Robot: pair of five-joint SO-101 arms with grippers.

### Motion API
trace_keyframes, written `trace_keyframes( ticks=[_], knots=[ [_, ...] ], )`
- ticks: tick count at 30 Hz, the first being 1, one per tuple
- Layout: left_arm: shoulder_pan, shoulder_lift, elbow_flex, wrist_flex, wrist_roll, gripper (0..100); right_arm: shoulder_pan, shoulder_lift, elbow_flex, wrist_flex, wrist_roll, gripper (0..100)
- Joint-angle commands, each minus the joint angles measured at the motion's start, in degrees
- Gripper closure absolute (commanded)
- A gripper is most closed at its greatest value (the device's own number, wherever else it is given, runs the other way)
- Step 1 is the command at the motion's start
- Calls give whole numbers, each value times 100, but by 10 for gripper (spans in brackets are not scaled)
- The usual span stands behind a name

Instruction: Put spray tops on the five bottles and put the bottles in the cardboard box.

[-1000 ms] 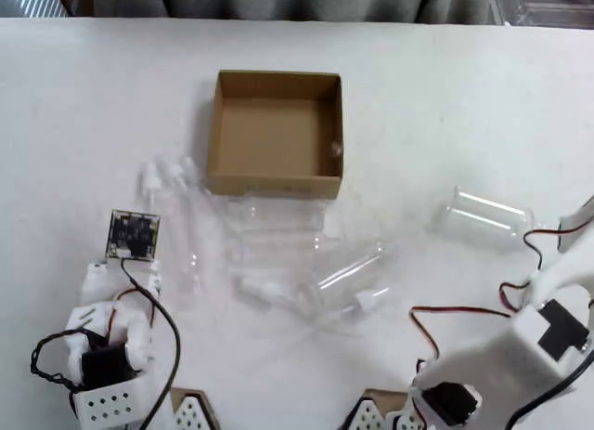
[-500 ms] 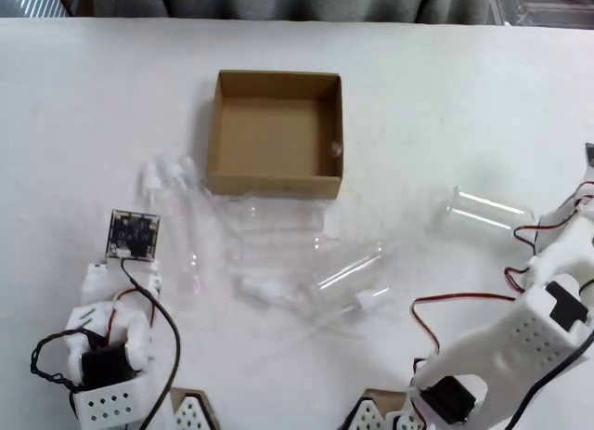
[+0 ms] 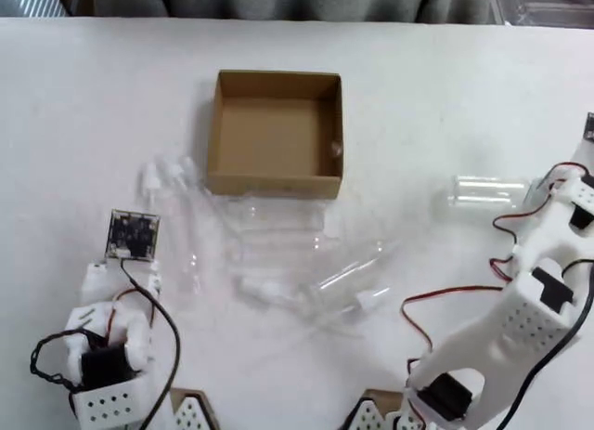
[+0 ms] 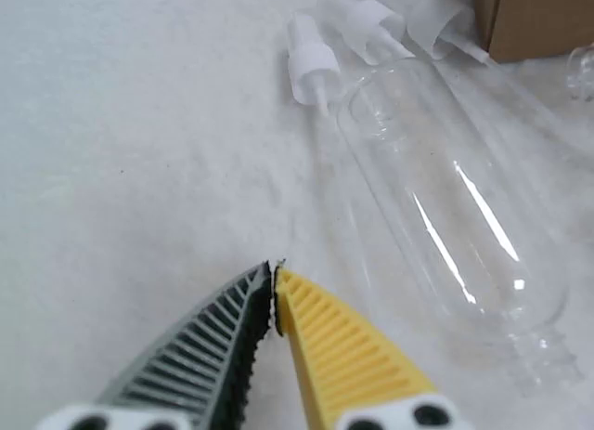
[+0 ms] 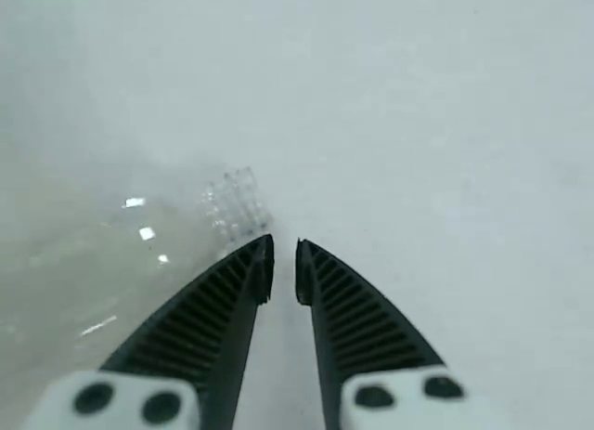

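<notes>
On the table (image 3: 445,96), a bottle (image 3: 483,190) lies beside the right hand (image 5: 282,263).

One cardboard box (image 3: 274,184) — at least four bottles (image 3: 483,190), five spray tops (image 4: 311,63)

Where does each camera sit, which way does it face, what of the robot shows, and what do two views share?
High view: fixed overhead, looking down on table, cardboard box and both arms.
Left wrist view: on left arm, facing a lying bottle past the shut left gripper.
Right wrist view: on right arm, facing another bottle past the slightly open right gripper.
Shared: high and left wrist views show the box.
</notes>
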Motion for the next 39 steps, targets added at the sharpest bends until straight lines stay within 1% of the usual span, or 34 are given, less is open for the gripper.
trace_keyframes(
  ticks=[1, 5, 11, 13, 18, 20, 25, 27, 32, 37, 39],
  knots=[
    [-48, -75, -18, -132, -35, 980, -66, 22, -853, 435, -457, 974],
    [-48, -75, -18, -132, -35, 980, -92, 66, -1679, 1622, -914, 971],
    [-48, -75, -18, -132, -35, 980, -391, 57, -2743, 3204, -1178, 970],
    [-48, -75, -18, -132, -35, 980, -426, 57, -2980, 3600, -1187, 966],
    [-48, -75, -18, -132, -35, 980, -479, 57, -3147, 4321, -1240, 875],
    [-48, -75, -18, -132, -35, 980, -479, 57, -3165, 4523, -1143, 869],
    [-48, -75, -18, -132, -35, 980, -497, -57, -3138, 4567, -1046, 875],
    [-48, -75, -18, -132, -35, 980, -611, -66, -3165, 4541, -1064, 875],
    [-48, -75, -18, -132, -35, 980, -857, -40, -3138, 4163, -1960, 871],
    [-48, -75, -18, -123, -35, 980, -936, -31, -3138, 4127, -2787, 745],
    [-48, -75, -18, -123, -35, 980, -936, -22, -3121, 4031, -2892, 731]
  ],
)
